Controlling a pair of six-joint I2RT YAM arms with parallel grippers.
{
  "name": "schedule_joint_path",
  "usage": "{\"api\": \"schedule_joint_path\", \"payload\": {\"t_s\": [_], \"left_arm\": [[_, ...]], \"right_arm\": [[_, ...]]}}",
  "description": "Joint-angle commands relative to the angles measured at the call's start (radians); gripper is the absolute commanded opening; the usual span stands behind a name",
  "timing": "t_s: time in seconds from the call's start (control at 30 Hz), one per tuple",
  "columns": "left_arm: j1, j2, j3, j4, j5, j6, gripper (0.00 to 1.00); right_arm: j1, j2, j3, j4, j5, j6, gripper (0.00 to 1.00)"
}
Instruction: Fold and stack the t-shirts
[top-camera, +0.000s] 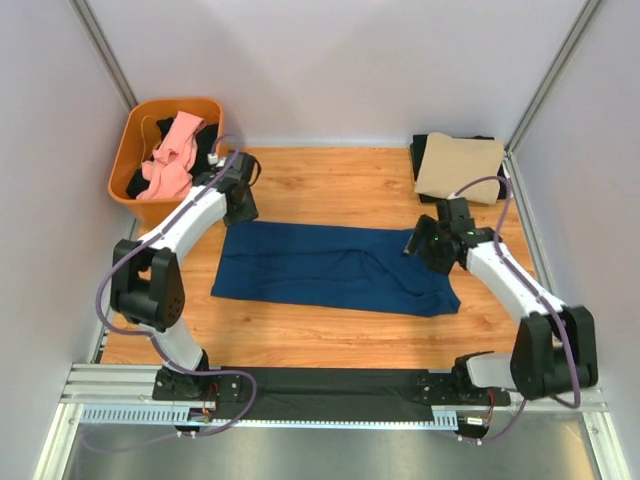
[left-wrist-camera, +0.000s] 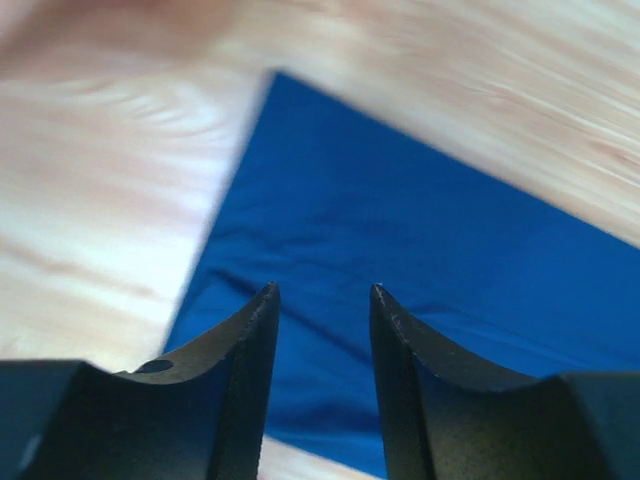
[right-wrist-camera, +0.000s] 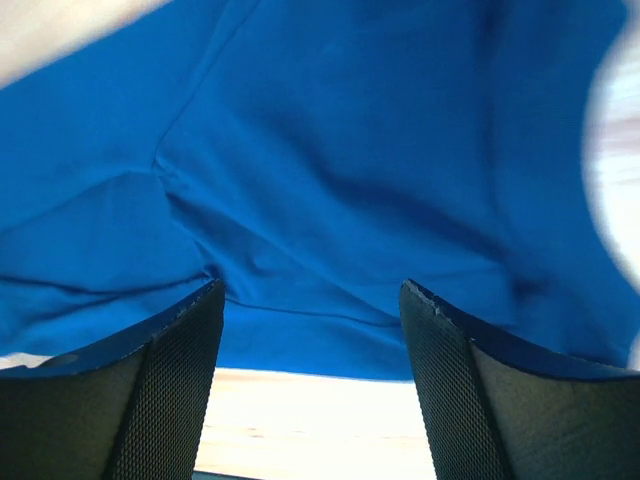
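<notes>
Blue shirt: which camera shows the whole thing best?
The top external view. There the whole navy t-shirt lies flat as a long strip. The left wrist view catches just one corner, blurry; the right wrist view shows only a creased patch up close.

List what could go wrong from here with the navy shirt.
1. The right gripper hangs open close over the navy t-shirt, where the cloth is creased; a sideways move might drag it and spoil the fold.
2. The left gripper, open near the shirt's corner, could pinch only one layer.
</notes>
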Motion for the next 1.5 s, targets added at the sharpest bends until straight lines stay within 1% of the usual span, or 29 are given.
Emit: {"api": "schedule_joint_path", "payload": {"t_s": [0.0,0.1,0.13,0.23,0.37,0.43,0.5,0.6,0.63,0.7,0.73,0.77,0.8,0.83,0.87,0.9,0.93,0.97,1.0,1.03,1.07,1.1,1.13,1.17,1.2,1.27,1.3,1.37,1.47], "left_arm": [[-0.052,0.098,0.058,0.035,0.025,0.064,0.47],[-0.087,0.204,0.081,0.038,0.051,0.069,0.43],[-0.108,0.254,0.089,0.03,0.048,0.07,0.43],[-0.13,0.322,0.098,0.004,0.039,0.053,0.42],[-0.135,0.317,0.029,-0.007,0.043,0.024,0.36],[-0.138,0.276,-0.015,-0.01,0.046,0.0,0.36],[-0.138,0.244,-0.095,-0.015,0.069,-0.025,0.34],[-0.139,0.175,-0.224,0.004,0.146,-0.057,0.34],[-0.147,0.134,-0.253,0.007,0.152,-0.066,0.33],[-0.156,0.086,-0.345,0.018,0.189,-0.094,0.33],[-0.167,0.039,-0.373,0.019,0.206,-0.106,0.32],[-0.176,0.015,-0.42,0.022,0.241,-0.118,0.3],[-0.188,-0.024,-0.437,0.028,0.263,-0.137,0.3],[-0.214,-0.041,-0.466,0.033,0.284,-0.148,0.31],[-0.225,-0.058,-0.483,0.045,0.359,-0.166,0.3],[-0.239,-0.086,-0.503,0.108,0.419,-0.199,0.3],[-0.28,-0.097,-0.544,0.143,0.51,-0.224,0.3],[-0.306,-0.103,-0.558,0.178,0.549,-0.29,0.3],[-0.338,-0.106,-0.568,0.244,0.583,-0.322,0.3],[-0.407,-0.098,-0.574,0.274,0.608,-0.354,0.3],[-0.444,-0.089,-0.569,0.297,0.632,-0.415,0.3],[-0.513,-0.065,-0.562,0.345,0.643,-0.442,0.3],[-0.544,-0.046,-0.54,0.376,0.654,-0.466,0.3],[-0.572,-0.025,-0.52,0.396,0.671,-0.496,0.3],[-0.617,0.022,-0.493,0.403,0.675,-0.503,0.3],[-0.651,0.069,-0.401,0.397,0.689,-0.499,0.29],[-0.667,0.099,-0.372,0.36,0.688,-0.499,0.27],[-0.676,0.103,-0.319,0.315,0.656,-0.497,0.26],[-0.678,0.01,-0.299,0.19,0.57,-0.491,0.29]], "right_arm": [[0.067,0.132,0.021,0.078,-0.011,0.067,0.72],[0.081,0.286,0.041,0.121,-0.048,0.069,0.72],[0.083,0.36,0.058,0.12,-0.059,0.061,0.71],[0.095,0.488,0.13,0.109,-0.09,0.045,0.69],[0.121,0.59,0.242,0.075,-0.096,0.022,0.65],[0.124,0.654,0.329,0.063,-0.099,0.009,0.65],[0.124,0.712,0.412,0.022,-0.102,-0.001,0.64],[0.13,0.849,0.621,-0.055,-0.122,-0.026,0.61],[0.133,0.923,0.749,-0.079,-0.122,-0.037,0.61],[0.147,1.002,0.88,-0.162,-0.119,-0.054,0.6],[0.15,1.083,0.959,-0.188,-0.119,-0.06,0.6],[0.153,1.128,1.103,-0.216,-0.12,-0.063,0.59],[0.158,1.171,1.192,-0.277,-0.125,-0.066,0.59],[0.159,1.256,1.268,-0.302,-0.13,-0.069,0.59],[0.161,1.297,1.414,-0.329,-0.134,-0.068,0.58],[0.161,1.335,1.478,-0.337,-0.136,-0.054,0.58],[0.159,1.405,1.533,-0.337,-0.139,-0.046,0.58],[0.161,1.436,1.596,-0.327,-0.147,-0.037,0.58],[0.159,1.468,1.689,-0.317,-0.153,-0.011,0.58],[0.156,1.519,1.731,-0.301,-0.169,0.0,0.58],[0.152,1.533,1.745,-0.223,-0.195,0.014,0.59],[0.152,1.536,1.727,-0.174,-0.247,0.024,0.59],[0.152,1.535,1.715,-0.129,-0.265,0.043,0.59],[0.152,1.533,1.706,-0.044,-0.298,0.046,0.6],[0.152,1.538,1.709,-0.018,-0.305,0.051,0.6],[0.15,1.544,1.729,0.029,-0.311,0.052,0.61],[0.147,1.548,1.735,0.038,-0.309,0.052,0.61],[0.14,1.547,1.741,0.063,-0.291,0.06,0.61],[0.109,1.541,1.727,0.089,-0.266,0.069,0.61]]}}
